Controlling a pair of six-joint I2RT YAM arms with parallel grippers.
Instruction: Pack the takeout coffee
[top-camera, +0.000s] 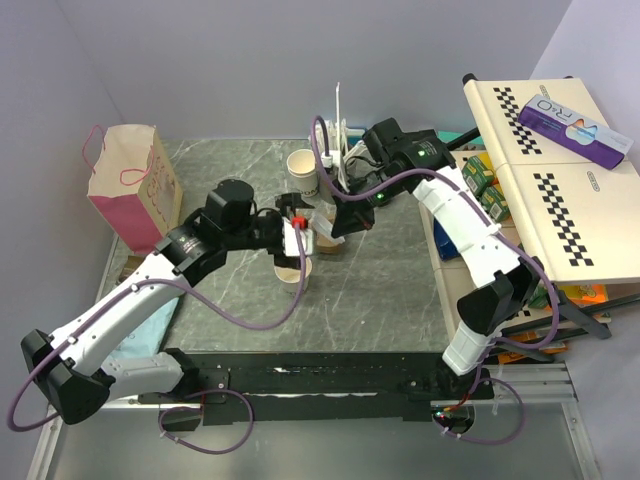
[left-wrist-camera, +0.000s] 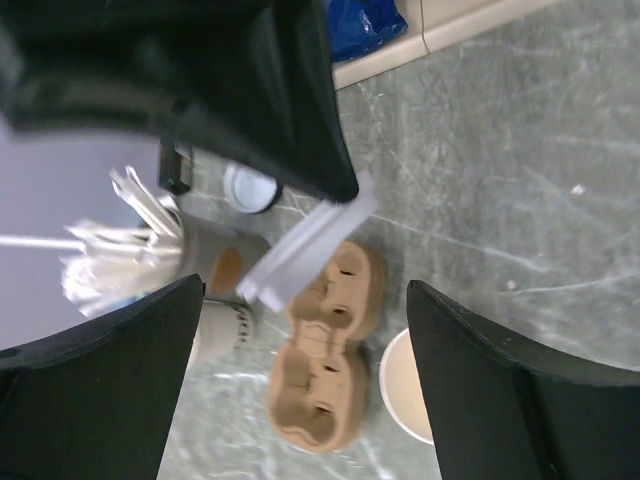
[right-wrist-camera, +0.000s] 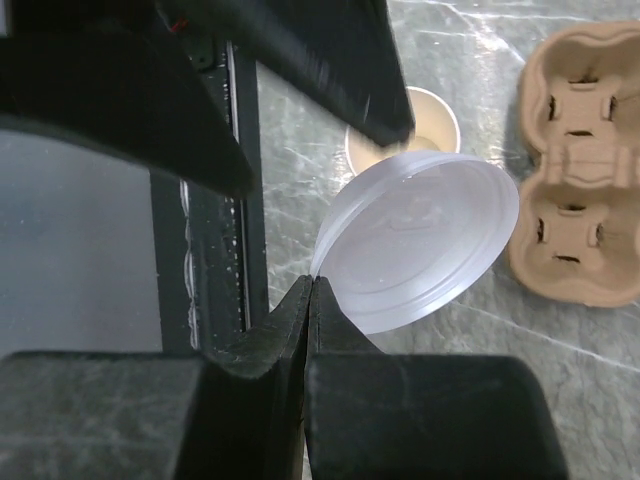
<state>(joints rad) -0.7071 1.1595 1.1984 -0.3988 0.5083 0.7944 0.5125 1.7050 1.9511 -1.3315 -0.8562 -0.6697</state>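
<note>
My right gripper (right-wrist-camera: 312, 280) is shut on the rim of the round white plastic lid (right-wrist-camera: 420, 240) and holds it tilted above the table. In the top view this gripper (top-camera: 352, 222) hangs over the brown cardboard two-cup tray (right-wrist-camera: 580, 170). The off-white paper cup (right-wrist-camera: 415, 115) with a tan inside stands upright beside the tray, partly hidden by the left arm. My left gripper (left-wrist-camera: 305, 292) is open and empty above the tray (left-wrist-camera: 325, 360), with the cup (left-wrist-camera: 405, 385) by its right finger and the lid (left-wrist-camera: 310, 245) just beyond. In the top view the left gripper (top-camera: 297, 232) is over the cup (top-camera: 295, 268).
A grey cup of straws and stirrers (top-camera: 340, 145) and a second paper cup (top-camera: 303, 170) stand at the back. A pink paper bag (top-camera: 135, 185) stands at the far left. A purple box (top-camera: 550, 190) lies on a shelf of goods at the right.
</note>
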